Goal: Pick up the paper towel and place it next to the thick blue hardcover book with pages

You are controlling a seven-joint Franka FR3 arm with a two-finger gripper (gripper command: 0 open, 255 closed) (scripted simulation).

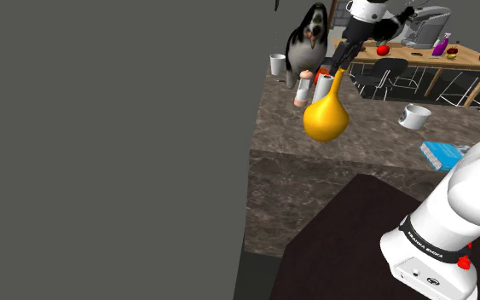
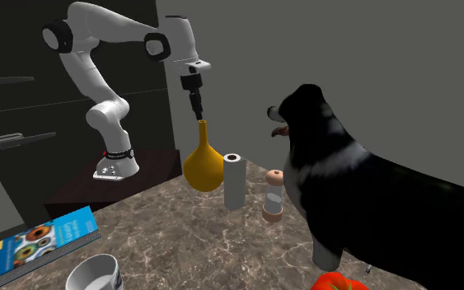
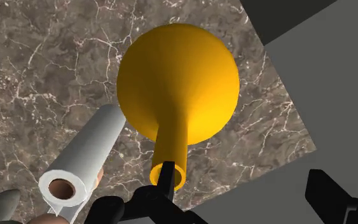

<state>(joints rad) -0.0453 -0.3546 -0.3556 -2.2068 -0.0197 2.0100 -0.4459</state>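
Note:
The paper towel (image 2: 235, 180) is a white roll with a brown core, standing upright on the marble counter (image 2: 180, 235) between a yellow vase (image 2: 203, 165) and a small grinder (image 2: 274, 196). In the wrist view the roll (image 3: 85, 159) lies off to the side of my fingers. My gripper (image 2: 197, 111) hangs open just above the vase's narrow neck (image 3: 168, 175), one fingertip (image 3: 166, 181) at its mouth, holding nothing. The blue book (image 2: 47, 243) lies flat near the counter's edge; in the shoulder view the book (image 1: 442, 155) is by my arm, and the vase (image 1: 326, 115) partly hides the roll (image 1: 321, 85).
A black-and-white dog figure (image 2: 345, 189) stands close behind the roll and grinder. A white mug (image 1: 414, 116) sits on the counter between the vase and the book. A grey wall (image 1: 110, 145) borders the counter on the shoulder view's left. A red object (image 2: 337, 282) lies beside the dog.

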